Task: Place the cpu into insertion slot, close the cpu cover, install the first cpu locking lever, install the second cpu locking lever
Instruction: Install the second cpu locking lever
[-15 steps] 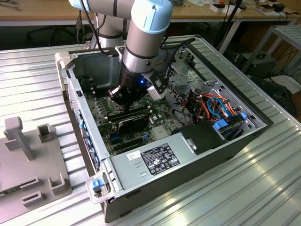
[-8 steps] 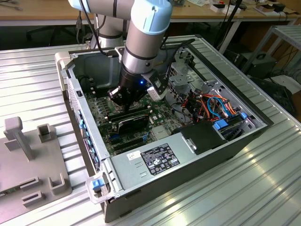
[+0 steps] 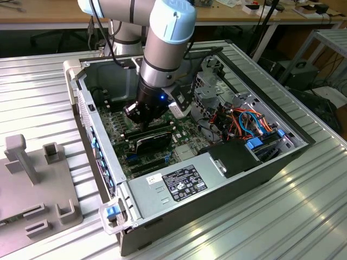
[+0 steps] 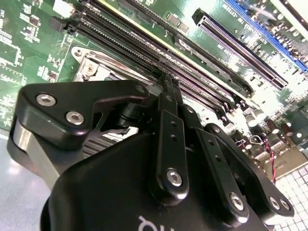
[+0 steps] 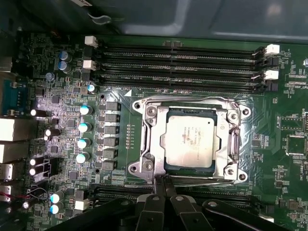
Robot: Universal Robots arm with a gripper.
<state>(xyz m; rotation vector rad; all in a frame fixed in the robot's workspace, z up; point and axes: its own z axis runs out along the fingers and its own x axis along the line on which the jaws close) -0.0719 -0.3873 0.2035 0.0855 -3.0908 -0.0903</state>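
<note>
In the first wrist view the cpu (image 5: 191,139) lies flat in the insertion slot (image 5: 190,169), silver top face up. The cpu cover (image 5: 150,139) rests flat around it as a silver frame. My gripper (image 5: 163,182) is shut, its black fingertips together at the middle of the socket's near edge. A thin metal lever (image 5: 204,178) runs along that edge; I cannot tell whether the tips touch it. In the second wrist view the gripper (image 4: 169,83) is seen from behind, with a socket corner (image 4: 89,67) beyond it. In the exterior view the gripper (image 3: 138,116) is down inside the open computer case (image 3: 97,157).
Long black memory slots (image 5: 178,62) run beside the socket's far edge, and more lie under the fingers. Rows of capacitors (image 5: 84,127) stand beside the socket. In the exterior view a power supply (image 3: 179,184), cables (image 3: 249,122) and a drive cage (image 3: 209,86) crowd the case; a grey fixture (image 3: 32,179) sits at that view's left.
</note>
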